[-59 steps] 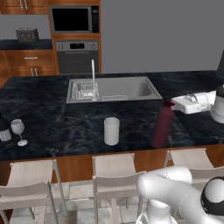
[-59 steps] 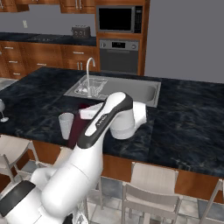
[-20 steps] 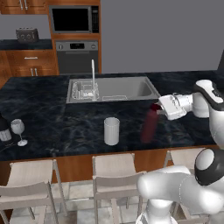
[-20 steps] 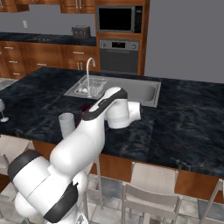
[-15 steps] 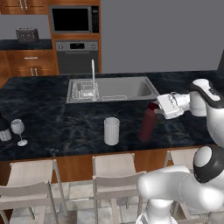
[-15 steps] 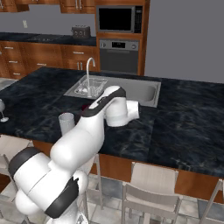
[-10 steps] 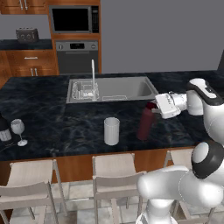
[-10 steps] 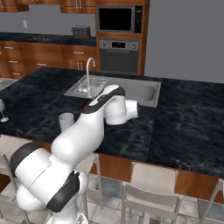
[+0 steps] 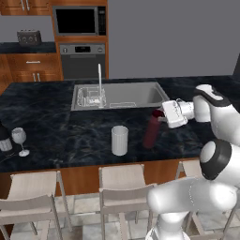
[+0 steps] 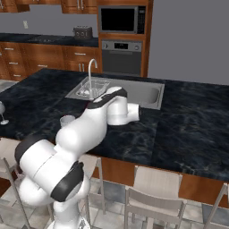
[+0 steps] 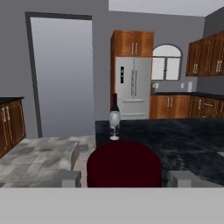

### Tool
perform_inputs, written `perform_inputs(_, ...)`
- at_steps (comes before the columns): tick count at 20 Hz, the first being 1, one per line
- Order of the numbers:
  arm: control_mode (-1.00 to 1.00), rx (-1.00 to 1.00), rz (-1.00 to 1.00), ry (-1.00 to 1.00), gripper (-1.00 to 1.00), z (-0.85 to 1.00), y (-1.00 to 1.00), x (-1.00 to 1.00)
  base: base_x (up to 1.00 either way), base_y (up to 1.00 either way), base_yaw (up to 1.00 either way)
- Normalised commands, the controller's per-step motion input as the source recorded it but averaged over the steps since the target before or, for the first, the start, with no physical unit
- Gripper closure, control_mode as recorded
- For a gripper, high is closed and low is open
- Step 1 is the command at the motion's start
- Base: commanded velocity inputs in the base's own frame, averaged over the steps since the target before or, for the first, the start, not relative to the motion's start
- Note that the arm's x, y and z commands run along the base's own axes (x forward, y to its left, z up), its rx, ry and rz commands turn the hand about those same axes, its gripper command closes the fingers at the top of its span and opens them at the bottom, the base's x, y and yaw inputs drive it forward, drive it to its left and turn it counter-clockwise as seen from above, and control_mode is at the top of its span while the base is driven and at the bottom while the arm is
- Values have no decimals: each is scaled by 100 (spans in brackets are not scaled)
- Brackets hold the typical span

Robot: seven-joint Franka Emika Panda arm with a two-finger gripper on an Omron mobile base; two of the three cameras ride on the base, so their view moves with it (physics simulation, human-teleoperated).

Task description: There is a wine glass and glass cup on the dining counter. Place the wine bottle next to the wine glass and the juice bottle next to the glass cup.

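Note:
My gripper [image 9: 158,115] is shut on the top of the slim dark-red juice bottle [image 9: 152,131], which leans slightly over the dining counter [image 9: 56,117]. The whitish glass cup [image 9: 119,140] stands a short way to the bottle's left. Far left stands the wine glass [image 9: 19,138], with the dark wine bottle [image 9: 3,138] beside it at the frame's edge. In the hand view the juice bottle's red top [image 11: 124,164] sits between my fingertips [image 11: 70,178], and the wine glass [image 11: 114,124] and wine bottle [image 11: 114,104] are in line far ahead. My arm hides the bottle in the right base view; the glass cup [image 10: 67,120] peeks out.
A steel sink [image 9: 126,95] with a tall tap [image 9: 100,82] lies behind the bottle. Chairs [image 9: 122,180] line the counter's near edge. An oven [image 9: 83,60], microwave [image 9: 79,19] and toaster [image 9: 29,37] stand at the back wall.
My gripper has carried the juice bottle leftward toward the glass cup, and the bottle still leans slightly. Cup, wine glass and wine bottle stayed put.

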Motion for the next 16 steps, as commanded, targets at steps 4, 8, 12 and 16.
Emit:
perform_inputs(4,-100,0,0,0,100,-19,12,19,0,0,0)
perform_inputs(8,-100,0,0,-1,100,-21,14,16,0,0,0)
perform_inputs(12,-100,0,0,0,100,-12,11,17,0,0,0)
perform_inputs(16,-100,0,0,0,100,-10,13,15,0,0,0)
